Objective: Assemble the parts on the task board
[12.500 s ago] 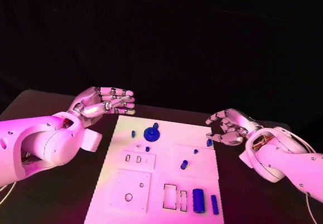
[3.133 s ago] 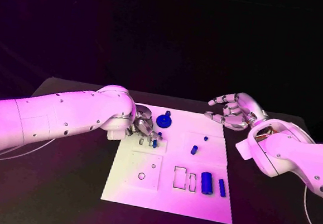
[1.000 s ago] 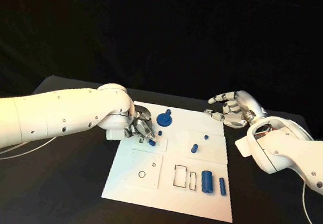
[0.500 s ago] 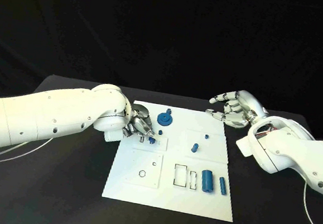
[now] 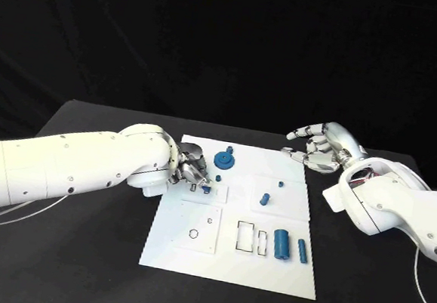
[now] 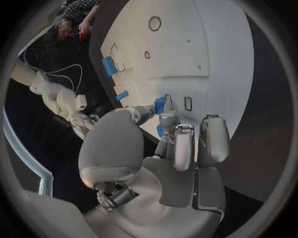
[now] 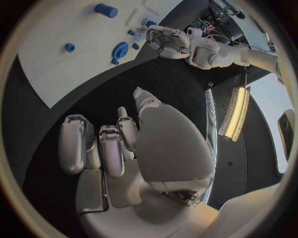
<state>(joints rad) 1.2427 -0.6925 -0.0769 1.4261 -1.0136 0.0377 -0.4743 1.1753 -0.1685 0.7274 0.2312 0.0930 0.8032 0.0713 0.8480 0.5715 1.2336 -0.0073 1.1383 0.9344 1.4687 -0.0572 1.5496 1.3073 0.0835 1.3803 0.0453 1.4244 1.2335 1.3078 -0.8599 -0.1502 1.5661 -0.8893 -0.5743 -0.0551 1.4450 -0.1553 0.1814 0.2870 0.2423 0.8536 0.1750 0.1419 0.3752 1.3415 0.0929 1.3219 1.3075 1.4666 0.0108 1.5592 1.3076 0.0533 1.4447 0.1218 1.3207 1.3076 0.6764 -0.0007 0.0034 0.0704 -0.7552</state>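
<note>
My left hand (image 5: 192, 172) pinches a small blue part (image 6: 160, 104) over the task board (image 5: 227, 263). My right hand (image 5: 323, 149) hovers beside it, fingers curled on nothing.

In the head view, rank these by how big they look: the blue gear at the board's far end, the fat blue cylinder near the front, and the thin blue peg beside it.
1. Task board's blue gear and fat blue cylinder: too close in apparent size to rank.
2. Thin blue peg, clearly smallest.
</note>
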